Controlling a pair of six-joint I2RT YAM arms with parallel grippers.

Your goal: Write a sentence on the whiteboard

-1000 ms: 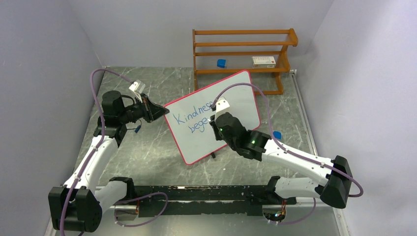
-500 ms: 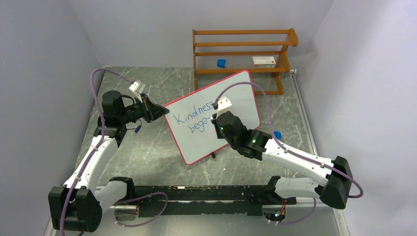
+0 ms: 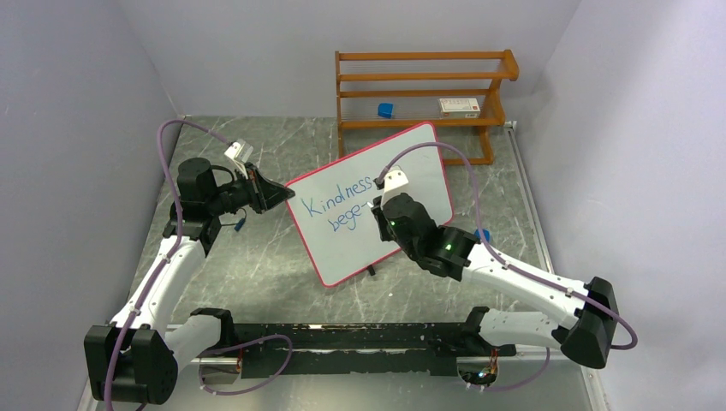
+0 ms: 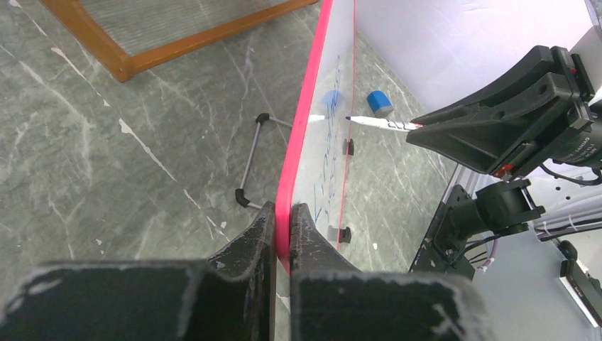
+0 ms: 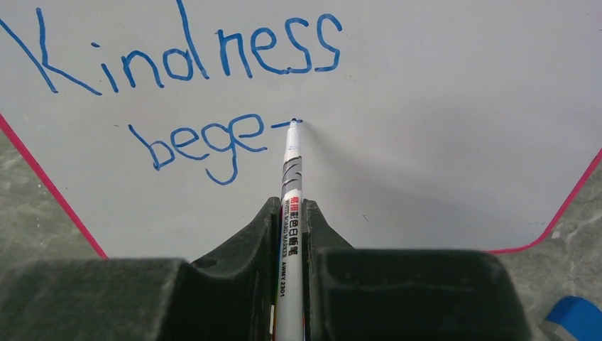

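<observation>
Shift: right gripper [image 3: 374, 205] has barely moved along line two; "Kindness" reads whole and "bege" still has its dash.
Top view, whiteboard [image 3: 415, 167]: it stands tilted on the table [image 3: 257, 257], mid-scene, just in front of the wooden rack [image 3: 424, 90], with its face turned toward the right arm.
Top view, left gripper [image 3: 282, 195]: it is clamped on the board's left edge, bracing it against the pen's push, by my read.
Left wrist, grip: both jaws pinch the pink rim edge-on, and a wire stand [image 4: 250, 167] props the back.
Left wrist, marker [image 4: 376, 123]: the nib is at the writing face, touching as far as I can tell.
Right wrist, hold: the fingers are closed tight round the marker barrel, with the nib poking well forward so the jaws clear the surface.
Right wrist, sentence [image 5: 206, 67]: blue "Kindness" sits above and "bege–" below, and the nib is at the dash's right end.
Progress: the second word looks unfinished, and there is blank board below for more.
</observation>
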